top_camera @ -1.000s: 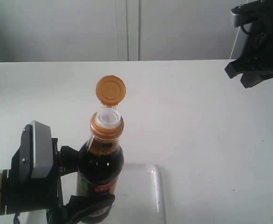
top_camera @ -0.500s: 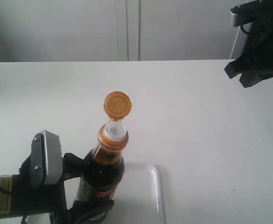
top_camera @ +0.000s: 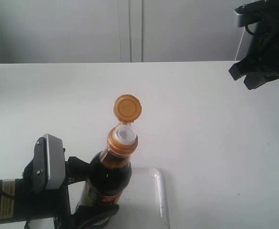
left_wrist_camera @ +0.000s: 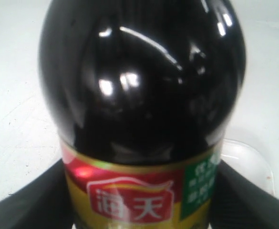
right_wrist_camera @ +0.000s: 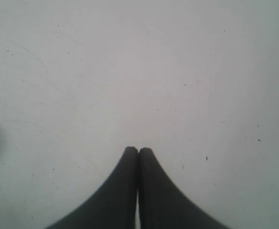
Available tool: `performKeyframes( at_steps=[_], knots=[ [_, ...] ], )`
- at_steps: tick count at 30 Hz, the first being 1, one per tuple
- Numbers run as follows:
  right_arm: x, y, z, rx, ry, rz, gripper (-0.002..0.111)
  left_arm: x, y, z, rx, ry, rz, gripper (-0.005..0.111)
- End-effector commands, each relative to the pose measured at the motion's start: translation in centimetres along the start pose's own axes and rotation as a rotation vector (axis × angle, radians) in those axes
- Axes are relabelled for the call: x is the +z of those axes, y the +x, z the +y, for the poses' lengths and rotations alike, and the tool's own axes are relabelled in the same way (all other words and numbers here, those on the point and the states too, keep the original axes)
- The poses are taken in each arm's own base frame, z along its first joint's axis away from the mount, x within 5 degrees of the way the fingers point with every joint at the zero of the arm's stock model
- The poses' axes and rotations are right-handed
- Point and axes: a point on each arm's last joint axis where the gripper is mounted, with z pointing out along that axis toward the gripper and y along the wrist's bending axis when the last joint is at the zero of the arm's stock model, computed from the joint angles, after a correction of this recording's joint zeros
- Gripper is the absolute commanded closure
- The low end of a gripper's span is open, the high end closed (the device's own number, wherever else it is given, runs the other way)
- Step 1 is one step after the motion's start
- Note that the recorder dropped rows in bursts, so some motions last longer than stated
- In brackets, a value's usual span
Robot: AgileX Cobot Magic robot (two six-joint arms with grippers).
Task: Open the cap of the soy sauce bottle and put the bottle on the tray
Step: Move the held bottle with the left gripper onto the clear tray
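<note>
My left pincer [top_camera: 95, 193] pinching the soy sauce bottle [top_camera: 109, 174] at its label, bottle tilted over the tray [top_camera: 161, 191], base cut off below frame so contact I can't tell, cap [top_camera: 128, 107] flipped open on its hinge, right pincer [right_wrist_camera: 138, 153] pressed together above bare table [top_camera: 201, 119].

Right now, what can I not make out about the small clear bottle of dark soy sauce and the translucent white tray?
- Small clear soy sauce bottle, base: exterior view, behind the left gripper and below the bottom edge.
- Flat translucent white tray: one corner shows, so whether the bottle rests on it is unclear.
- Round orange cap: outside the left wrist view.
</note>
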Motion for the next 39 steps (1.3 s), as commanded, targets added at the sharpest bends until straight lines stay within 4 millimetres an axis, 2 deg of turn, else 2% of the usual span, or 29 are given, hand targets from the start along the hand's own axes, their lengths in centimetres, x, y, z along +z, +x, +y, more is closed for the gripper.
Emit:
performKeyframes(
  at_steps=[1, 4, 7, 17, 22, 27, 39],
  knots=[
    [-0.2, 0.1, 0.0, -0.014, 0.003, -0.011, 0.108, 0.0, -0.5, -0.2, 0.000, 0.021, -0.040, 0.085],
    [-0.2, 0.1, 0.0, -0.014, 0.002, -0.011, 0.108, 0.0, -0.5, -0.2, -0.001, 0.019, -0.040, 0.078],
    [-0.2, 0.1, 0.0, -0.017, 0.002, -0.011, 0.108, -0.4, -0.2, 0.1, -0.022, -0.006, -0.032, 0.060],
    [-0.2, 0.0, 0.1, -0.028, -0.008, -0.015, 0.108, -1.5, -0.6, 0.8, -0.132, -0.067, -0.012, 0.028],
    [-0.2, 0.0, 0.1, -0.028, -0.008, -0.015, 0.108, -1.9, -0.5, 1.0, -0.153, -0.105, 0.051, 0.022],
    [-0.2, 0.0, 0.1, -0.027, -0.009, -0.016, 0.108, -2.3, -0.7, 1.0, -0.154, -0.129, 0.075, 0.021],
    [-0.2, 0.0, 0.2, -0.033, -0.013, -0.022, 0.108, -3.7, -3.1, 0.8, -0.118, -0.176, -0.025, 0.021]
  ],
)
